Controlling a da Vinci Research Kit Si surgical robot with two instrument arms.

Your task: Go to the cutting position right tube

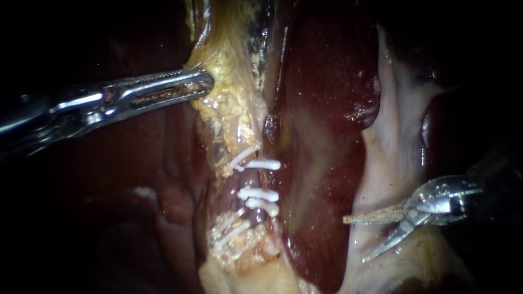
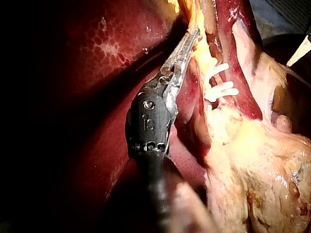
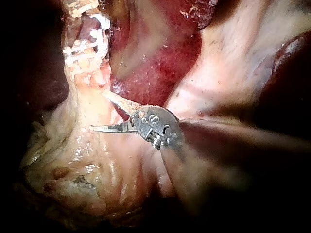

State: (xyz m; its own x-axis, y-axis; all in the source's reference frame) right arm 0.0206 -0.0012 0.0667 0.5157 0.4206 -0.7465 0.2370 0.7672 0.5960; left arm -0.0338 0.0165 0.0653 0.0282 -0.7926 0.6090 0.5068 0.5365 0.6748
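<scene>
At the left of the endoscope view, my left instrument (image 1: 204, 84) reaches in with its jaws pressed together on the edge of the yellow fatty strand (image 1: 229, 109), holding it taut as far as I can judge. Down that strand sit the white clips (image 1: 260, 193). The right tube (image 1: 263, 178) shows as a short dark stretch between the upper clip and the pair below it. Beyond it lies the dark red liver (image 1: 321, 109), then a sheet of pale tissue (image 1: 392, 147). Over that sheet, well apart from the tube, hangs my right instrument (image 1: 355, 239), its two thin blades spread and holding nothing.

To do this well I would bring the blades across the liver with both tips in sight. I would settle them astride the bare stretch between the clips, square to the tube and touching no clip. The left hold should not slacken, or I expect that gap would close up.
</scene>
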